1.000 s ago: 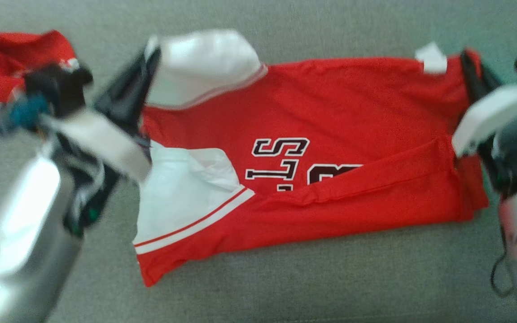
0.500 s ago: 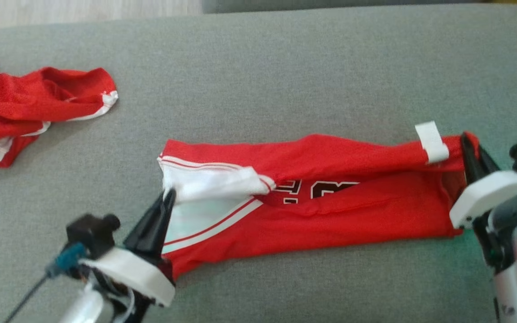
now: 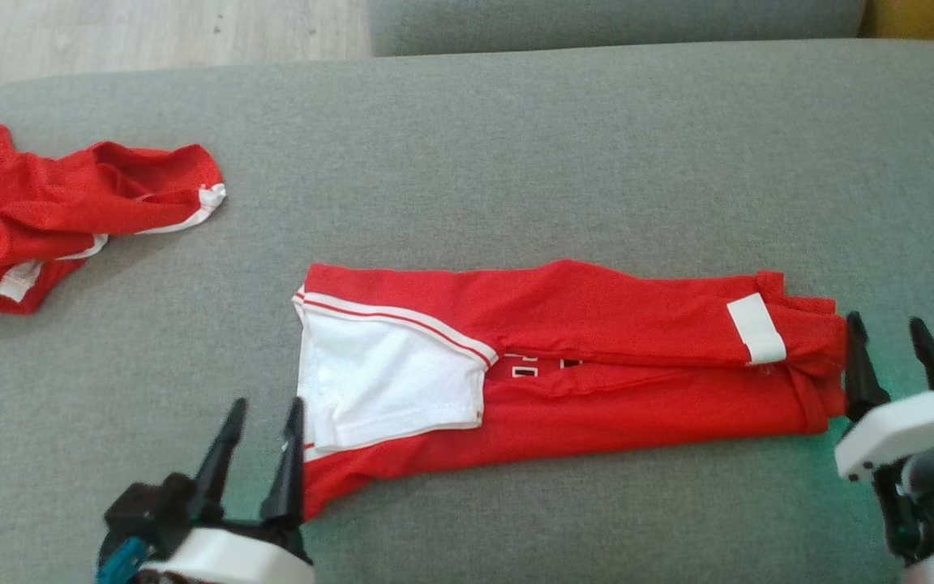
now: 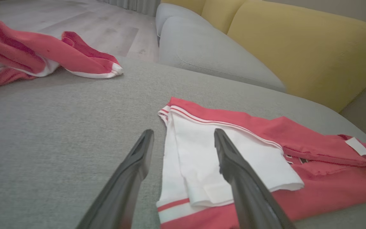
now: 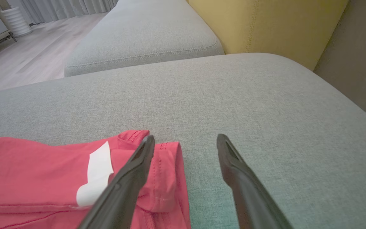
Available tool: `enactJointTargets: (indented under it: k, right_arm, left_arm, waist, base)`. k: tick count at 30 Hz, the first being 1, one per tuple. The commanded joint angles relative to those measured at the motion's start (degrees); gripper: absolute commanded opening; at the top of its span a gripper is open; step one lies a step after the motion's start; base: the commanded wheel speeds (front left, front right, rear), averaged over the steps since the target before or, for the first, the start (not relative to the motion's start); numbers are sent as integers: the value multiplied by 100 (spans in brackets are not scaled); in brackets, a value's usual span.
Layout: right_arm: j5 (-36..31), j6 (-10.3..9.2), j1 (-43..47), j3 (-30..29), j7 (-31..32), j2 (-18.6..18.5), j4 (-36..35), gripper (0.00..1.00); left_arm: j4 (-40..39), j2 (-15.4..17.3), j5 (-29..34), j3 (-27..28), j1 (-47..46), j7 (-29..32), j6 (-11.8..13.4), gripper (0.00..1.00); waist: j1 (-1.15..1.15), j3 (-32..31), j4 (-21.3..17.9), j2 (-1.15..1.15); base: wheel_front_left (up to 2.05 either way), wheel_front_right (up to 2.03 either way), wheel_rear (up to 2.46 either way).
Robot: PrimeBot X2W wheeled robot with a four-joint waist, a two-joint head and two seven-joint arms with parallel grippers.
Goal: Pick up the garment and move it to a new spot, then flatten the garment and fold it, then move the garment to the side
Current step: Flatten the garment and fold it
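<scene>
The garment [image 3: 597, 357] is a red jersey with white sleeve panels, folded lengthwise into a long band on the grey cushion [image 3: 516, 146]. Its white sleeve end [image 4: 208, 165] lies at the left and a white tag [image 5: 97, 173] sits near the right end. My left gripper [image 3: 264, 410] stands open at the band's lower left corner, nothing between its fingers. My right gripper [image 3: 889, 328] is open just off the band's right end, its left finger [image 5: 132, 178] over the hem, holding nothing.
A second red garment [image 3: 62, 211] lies crumpled at the cushion's far left. Another grey cushion [image 5: 138, 35] and a yellow backrest [image 4: 297, 54] lie beyond, with wooden floor [image 3: 151, 32] past the cushion's far edge.
Both grippers have opened and let go of the garment's ends. The upper half now lies folded down over the lower half, hiding most of the lettering. The head camera has shifted.
</scene>
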Motion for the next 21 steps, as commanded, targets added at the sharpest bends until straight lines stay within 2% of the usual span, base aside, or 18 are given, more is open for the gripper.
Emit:
enactJointTargets:
  k: [1, 5, 11, 21]
  right_arm:
    - [-71, -4, 12, 1, -96, 20, -314, 100]
    - [-143, -4, 181, -97, -53, 123, -501, 100]
    - [-168, -4, 109, 7, 139, 164, -415, 100]
    - [-397, -4, -417, 192, 925, -181, 635, 100]
  left_arm:
    - [-200, 67, 70, 342, -68, -148, 128, 100]
    - [-264, 56, 224, 447, 31, -255, 347, 100]
    - [-386, 3, 343, 524, 24, -306, 531, 100]
    - [-512, -5, 467, 573, -60, -333, 680, 100]
  waist:
    - [0, -45, 33, -1]
    - [0, -94, 75, -1]
    - [0, -88, 138, -1]
    - [0, 48, 377, -1]
  base:
    - [0, 0, 0]
    - [0, 0, 0]
    - [0, 0, 0]
    - [0, 0, 0]
